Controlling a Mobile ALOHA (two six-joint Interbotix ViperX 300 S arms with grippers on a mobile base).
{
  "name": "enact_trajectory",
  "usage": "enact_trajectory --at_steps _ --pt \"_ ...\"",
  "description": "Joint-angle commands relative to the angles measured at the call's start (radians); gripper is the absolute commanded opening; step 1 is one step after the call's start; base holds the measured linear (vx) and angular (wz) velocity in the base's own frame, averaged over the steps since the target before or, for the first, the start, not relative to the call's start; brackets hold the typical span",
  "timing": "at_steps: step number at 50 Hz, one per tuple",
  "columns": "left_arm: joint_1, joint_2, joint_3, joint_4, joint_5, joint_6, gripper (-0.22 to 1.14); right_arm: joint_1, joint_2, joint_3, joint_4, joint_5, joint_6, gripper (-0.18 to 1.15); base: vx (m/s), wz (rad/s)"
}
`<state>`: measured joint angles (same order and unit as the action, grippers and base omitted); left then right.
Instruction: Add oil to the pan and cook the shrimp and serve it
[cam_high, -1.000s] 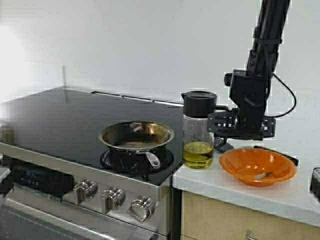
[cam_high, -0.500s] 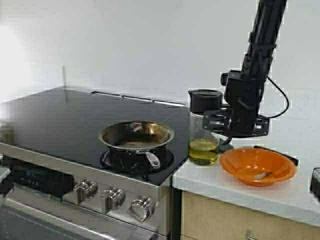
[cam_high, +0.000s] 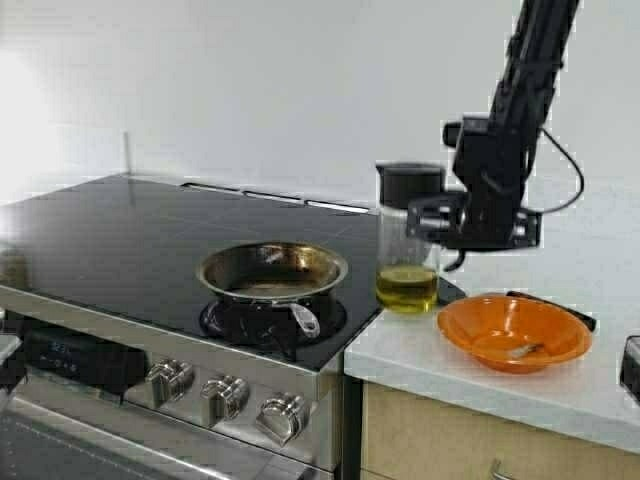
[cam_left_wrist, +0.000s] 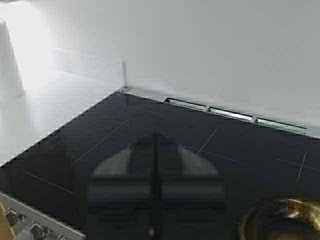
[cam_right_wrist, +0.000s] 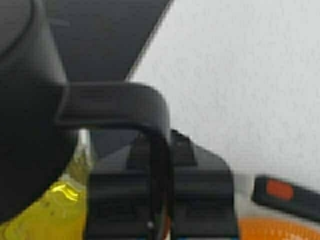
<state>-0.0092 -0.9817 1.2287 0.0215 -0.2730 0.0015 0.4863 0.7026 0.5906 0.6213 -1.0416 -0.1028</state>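
Note:
The clear jug (cam_high: 407, 235) with a black lid holds yellow-green oil (cam_high: 407, 288) and hangs just above the counter edge, right of the pan. My right gripper (cam_high: 440, 222) is shut on its black side handle (cam_right_wrist: 150, 115); the oil (cam_right_wrist: 45, 210) shows beside it. The shiny steel pan (cam_high: 272, 268) sits on the black stovetop's front burner, handle toward me, its inside bare. A small pale shrimp (cam_high: 523, 350) lies in the orange bowl (cam_high: 515, 320). My left gripper (cam_left_wrist: 156, 137) is shut and empty over the stovetop, out of the high view; the pan's rim (cam_left_wrist: 285, 212) shows beside it.
The white counter (cam_high: 590, 270) runs right of the stove. A black tool with an orange button (cam_right_wrist: 285, 192) lies behind the orange bowl. A dark object (cam_high: 630, 368) is at the right edge. Stove knobs (cam_high: 225, 398) line the front.
My right gripper has lifted the oil jug off the counter, up and slightly right. The pan, bowl and left arm have not moved.

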Motion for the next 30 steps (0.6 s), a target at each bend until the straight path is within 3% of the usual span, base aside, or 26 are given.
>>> enact_trajectory --at_steps 1,9,20,30 --pt "0.000 0.005 -0.006 -0.002 -0.005 -0.002 0.03 -0.003 -0.117 -0.009 0.017 -0.006 -0.069 0.07 0.00 0.00" --pt "0.000 0.005 -0.006 -0.002 -0.003 -0.005 0.03 0.002 -0.198 -0.017 0.104 0.084 -0.261 0.07 0.00 0.00" --pt "0.000 0.006 -0.005 -0.002 -0.003 -0.005 0.03 0.034 -0.253 -0.077 0.238 0.123 -0.643 0.07 0.00 0.00" --pt "0.000 0.005 -0.005 -0.002 -0.003 -0.006 0.03 0.067 -0.252 -0.144 0.330 0.132 -0.819 0.07 0.00 0.00"
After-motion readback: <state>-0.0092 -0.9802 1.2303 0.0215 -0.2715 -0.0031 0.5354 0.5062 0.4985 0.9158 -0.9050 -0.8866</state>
